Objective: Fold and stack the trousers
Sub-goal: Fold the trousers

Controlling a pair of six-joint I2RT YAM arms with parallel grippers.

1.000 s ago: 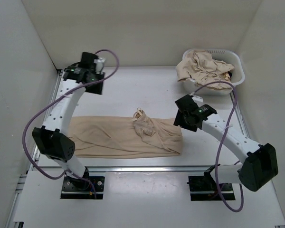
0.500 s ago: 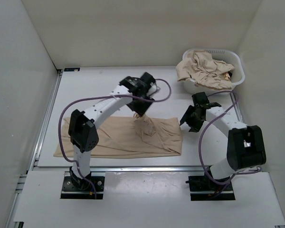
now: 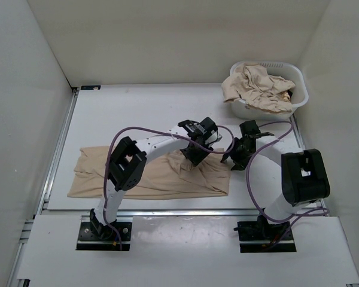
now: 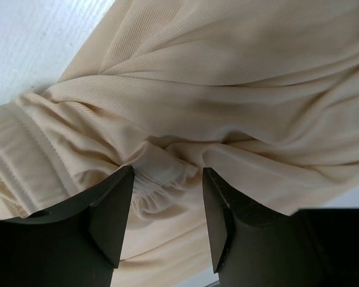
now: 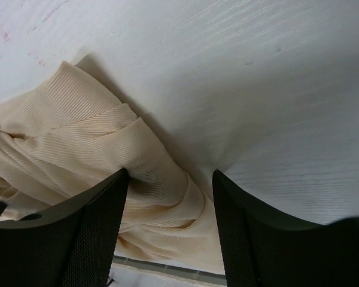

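One pair of beige trousers (image 3: 137,176) lies spread lengthwise across the near part of the white table. Its gathered waist is bunched up near the right end. My left gripper (image 3: 197,154) hangs over that bunch. In the left wrist view its jaws (image 4: 166,209) stand open, with the ruffled waistband (image 4: 158,179) between the fingers but not pinched. My right gripper (image 3: 232,159) is at the cloth's right edge. It is open (image 5: 170,221), with a folded corner of the trousers (image 5: 149,179) between its fingers and bare table beside it.
A white plastic basket (image 3: 299,81) at the back right holds a heap of more beige trousers (image 3: 254,84). White walls close in the table on three sides. A metal rail (image 3: 167,210) runs along the table's near edge, just in front of the cloth.
My left arm swung from the back left corner across to the bunched waist, and its jaws opened wider. My right gripper came down to the cloth's right edge.
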